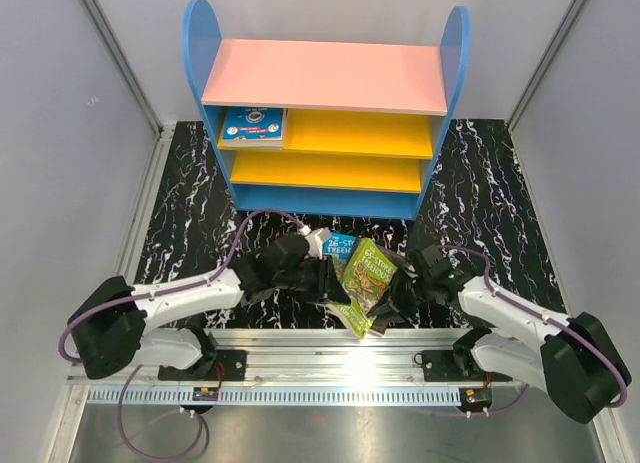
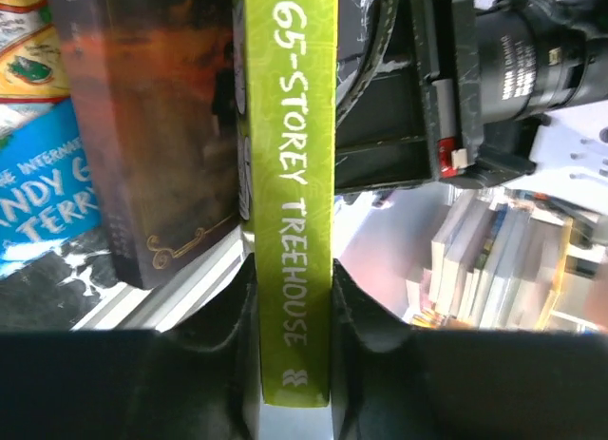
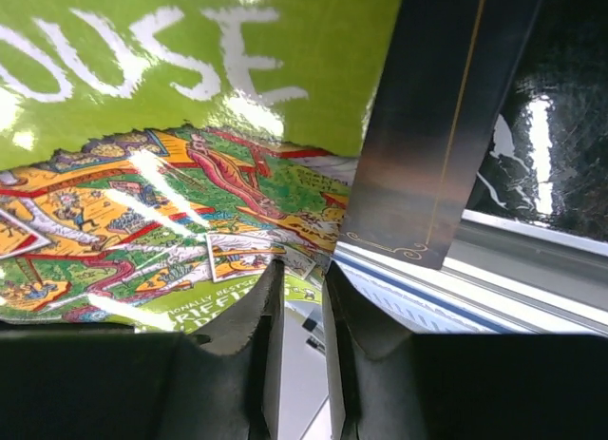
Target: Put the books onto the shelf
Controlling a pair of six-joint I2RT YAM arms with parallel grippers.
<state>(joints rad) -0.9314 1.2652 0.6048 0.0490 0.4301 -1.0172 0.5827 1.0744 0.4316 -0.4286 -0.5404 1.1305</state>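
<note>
While one teal paperback (image 1: 252, 126) sits in the blue-sided bookcase (image 1: 200, 63), the left pincer (image 2: 294, 283) pinches the yellow-green Treehouse paperback (image 2: 290, 155). I cannot tell whether the right pincer (image 3: 302, 274) holds anything; three books remain.

"65-Storey Treehouse" spine (image 2: 296, 174) tight in left claw (image 2: 296, 302), dark paperback (image 2: 152, 126) beside.

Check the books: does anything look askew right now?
Yes: the 65-Storey Treehouse is tipped up on edge, left gripper clamped on its spine. The book on the shelf lies flat, not upright.

Bright light; glare on 65-Storey Treehouse (image 3: 180, 145)
</note>
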